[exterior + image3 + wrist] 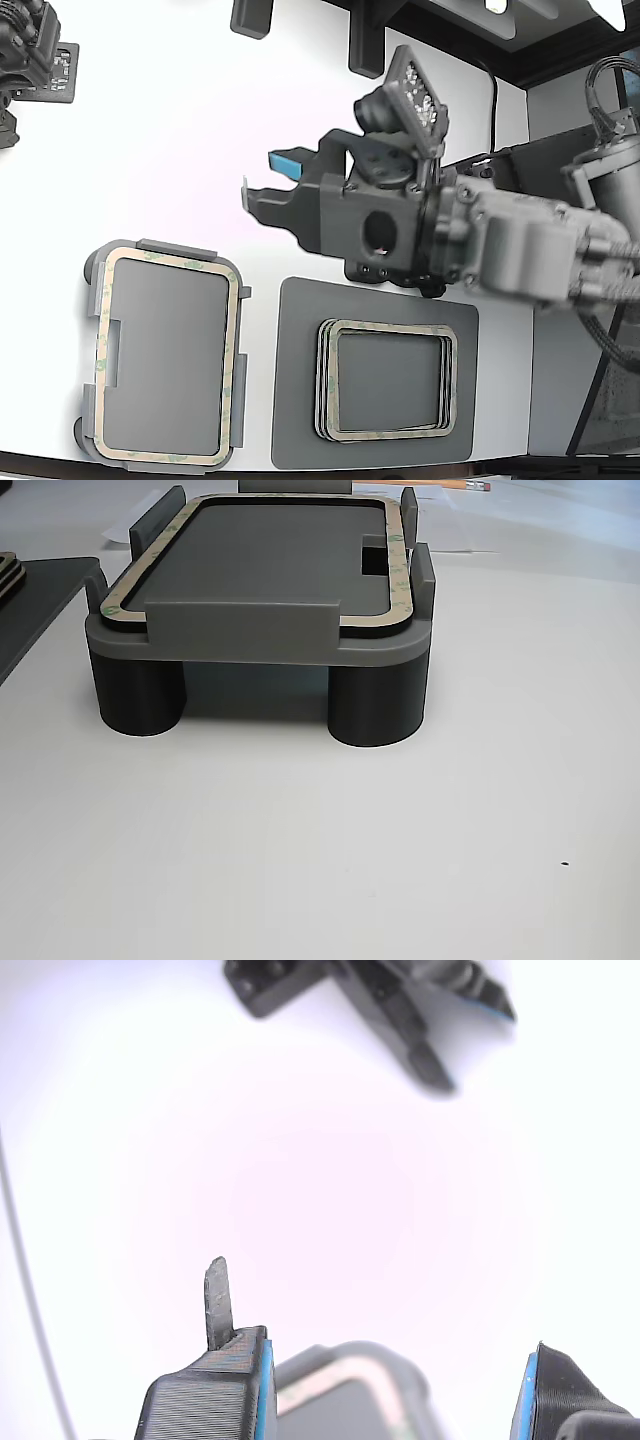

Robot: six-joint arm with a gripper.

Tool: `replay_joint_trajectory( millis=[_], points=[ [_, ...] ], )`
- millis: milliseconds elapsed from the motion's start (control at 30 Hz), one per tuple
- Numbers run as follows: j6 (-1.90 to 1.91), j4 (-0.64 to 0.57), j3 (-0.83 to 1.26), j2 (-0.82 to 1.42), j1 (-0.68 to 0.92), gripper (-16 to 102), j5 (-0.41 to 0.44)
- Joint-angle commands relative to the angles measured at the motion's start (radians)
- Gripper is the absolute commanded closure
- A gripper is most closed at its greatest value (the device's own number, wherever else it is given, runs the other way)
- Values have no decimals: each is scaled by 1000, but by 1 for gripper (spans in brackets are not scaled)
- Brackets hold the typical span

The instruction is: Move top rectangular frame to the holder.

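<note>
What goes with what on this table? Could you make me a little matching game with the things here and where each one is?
Things:
1. frame
2. stack of frames
3. claw
4. holder

Places or states:
A. open, empty, up above the white table
B. seated on the holder, inside its raised tabs
C. on the dark mat, at the exterior view's right
D. standing on round legs, at the exterior view's left

Pairs: 1-B, 2-C, 3-A, 4-D
</note>
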Motion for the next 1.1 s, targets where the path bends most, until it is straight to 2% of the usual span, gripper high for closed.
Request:
replay_joint_trajectory(
  millis=[0,100,167,233,433,500,700,900,1033,1067],
  points=[
    [-448,-140,380,373,-86,-14,-63],
    [-569,-192,552,549,-198,-14,-167],
    [-657,-268,692,672,-259,-14,-199],
    [-690,-290,782,762,-304,-14,-235],
    [-699,-285,1026,1011,-314,-14,-224],
    [-683,-270,1039,1011,-316,-14,-216],
    [-739,-291,1048,1011,-313,-14,-295],
    [-746,-302,1062,973,-337,-14,-330],
    [-693,-284,1078,1012,-347,-14,-258],
    [-710,-290,1080,1012,-345,-14,-279]
  ],
)
